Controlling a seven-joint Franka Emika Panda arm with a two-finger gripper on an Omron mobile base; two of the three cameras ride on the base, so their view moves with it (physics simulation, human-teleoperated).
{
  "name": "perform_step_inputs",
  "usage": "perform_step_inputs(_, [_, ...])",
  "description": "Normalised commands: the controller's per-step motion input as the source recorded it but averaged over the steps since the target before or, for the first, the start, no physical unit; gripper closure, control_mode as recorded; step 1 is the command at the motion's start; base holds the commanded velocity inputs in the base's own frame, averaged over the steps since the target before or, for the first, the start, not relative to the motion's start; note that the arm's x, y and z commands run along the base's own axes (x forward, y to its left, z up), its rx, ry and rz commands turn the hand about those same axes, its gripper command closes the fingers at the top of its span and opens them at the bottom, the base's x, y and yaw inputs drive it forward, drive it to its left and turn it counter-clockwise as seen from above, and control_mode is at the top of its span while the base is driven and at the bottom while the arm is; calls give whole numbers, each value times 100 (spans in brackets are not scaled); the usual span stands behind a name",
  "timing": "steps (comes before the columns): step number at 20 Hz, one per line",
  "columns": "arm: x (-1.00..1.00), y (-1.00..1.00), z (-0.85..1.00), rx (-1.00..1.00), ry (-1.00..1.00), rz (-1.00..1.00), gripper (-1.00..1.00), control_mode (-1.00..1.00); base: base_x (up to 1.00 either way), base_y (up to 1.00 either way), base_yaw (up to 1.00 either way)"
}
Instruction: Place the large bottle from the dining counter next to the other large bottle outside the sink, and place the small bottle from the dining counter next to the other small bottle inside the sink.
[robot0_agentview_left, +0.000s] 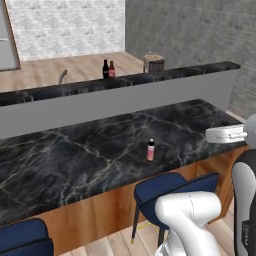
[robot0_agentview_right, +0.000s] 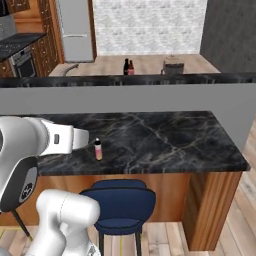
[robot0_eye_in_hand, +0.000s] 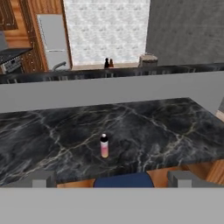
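Right now the white arm is rising from the base and reaching forward level with the dining counter (robot0_agentview_left: 100, 150), its hand pointing across the black marble top rather than down at it. In the hand view the gripper (robot0_eye_in_hand: 111, 179) is standing wide open, its two finger tips (robot0_eye_in_hand: 41, 179) spread well apart at the counter's near edge, holding nothing and touching nothing. Between them, farther in on the marble, the small bottle (robot0_eye_in_hand: 104, 145) is standing upright, pale pink with a dark cap; in the left base view it (robot0_agentview_left: 150, 150) is sitting near the counter's front edge, above a blue stool (robot0_agentview_left: 172, 187). In the right base view the same small bottle (robot0_agentview_right: 98, 149) is standing just beside the end of the arm's white wrist, apart from it. Beyond the raised grey back of the dining counter, on the hidden sink counter, two tall bottles are standing side by side: the black large bottle (robot0_agentview_left: 105, 69) and the amber-brown other large bottle (robot0_agentview_left: 112, 69), just beside each other. A curved faucet (robot0_agentview_left: 62, 76) is showing to their left, marking the sink, whose basin is hidden.
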Motion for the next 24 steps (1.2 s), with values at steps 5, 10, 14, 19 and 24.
perform_step_inputs(5, [0,0,0,0,0,0,-100,100,65,68,-7])
perform_step_inputs(10, [0,0,0,0,0,0,-100,100,60,67,-6])
perform_step_inputs(14, [44,61,-9,-5,6,-6,-100,-100,0,0,0])
perform_step_inputs(19, [23,37,5,-3,7,-4,-100,-100,0,0,0])
perform_step_inputs(24, [22,32,1,-3,5,-4,-100,-100,0,0,0])
